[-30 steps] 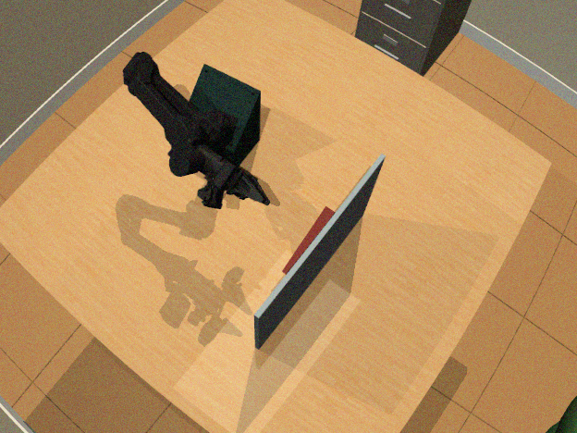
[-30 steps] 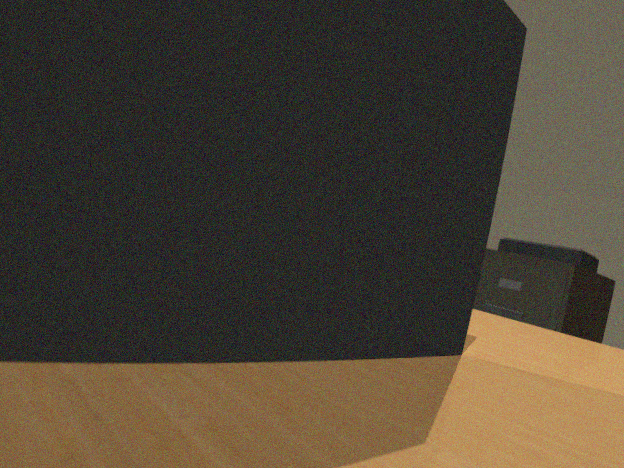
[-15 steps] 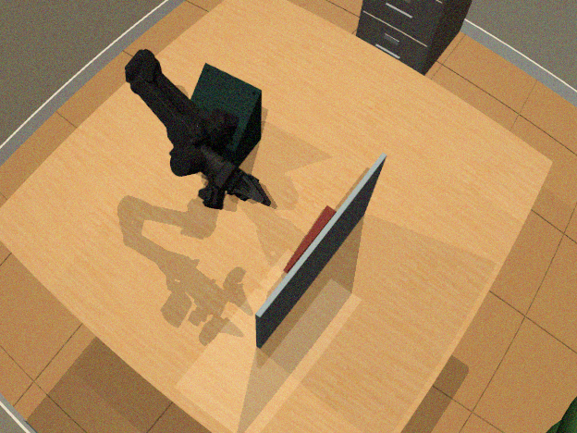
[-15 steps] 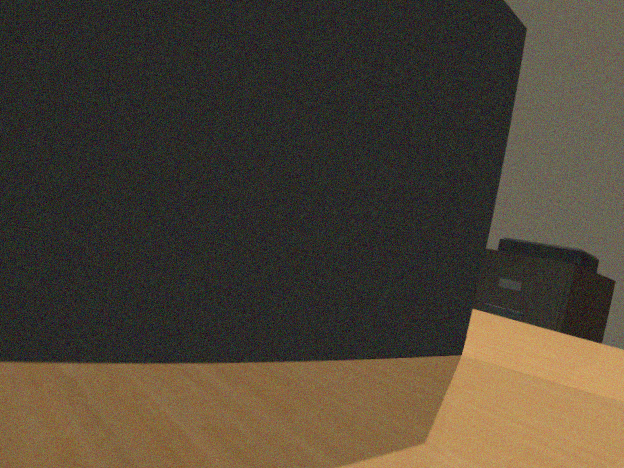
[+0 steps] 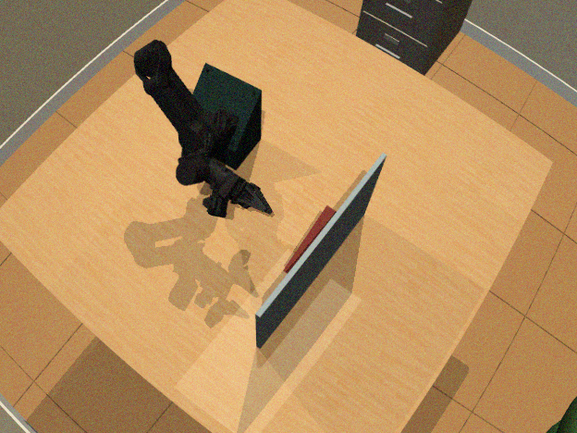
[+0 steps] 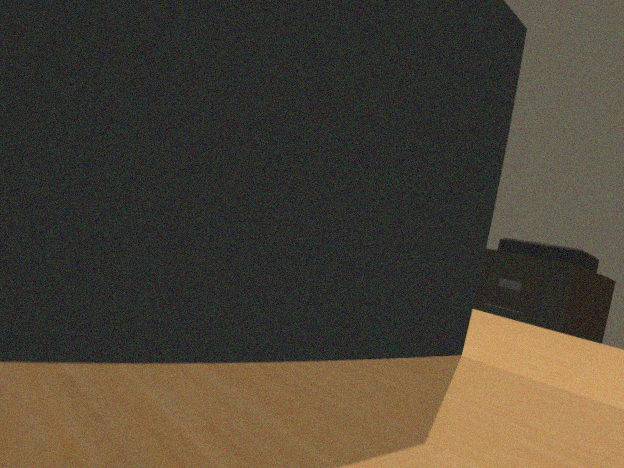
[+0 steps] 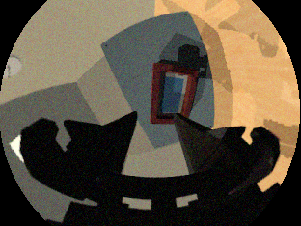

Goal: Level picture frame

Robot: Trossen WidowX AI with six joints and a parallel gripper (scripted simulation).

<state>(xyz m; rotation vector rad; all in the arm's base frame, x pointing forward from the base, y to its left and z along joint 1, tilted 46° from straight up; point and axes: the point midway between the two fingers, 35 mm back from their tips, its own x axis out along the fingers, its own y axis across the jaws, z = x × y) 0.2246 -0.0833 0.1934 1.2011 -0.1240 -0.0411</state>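
Observation:
A red picture frame with a blue pane hangs on the near face of a grey wall panel that stands upright on the table. In the wrist view the frame sits skewed against the panel's edges. My gripper is open and empty. It points at the frame from a short distance, with a clear gap to the wall. The exterior view shows only the dark back of the panel; the frame and the screw are hidden there.
A dark green box stands behind the arm, at its base. A dark filing cabinet stands off the wooden table at the far corner. Tiled floor surrounds the table.

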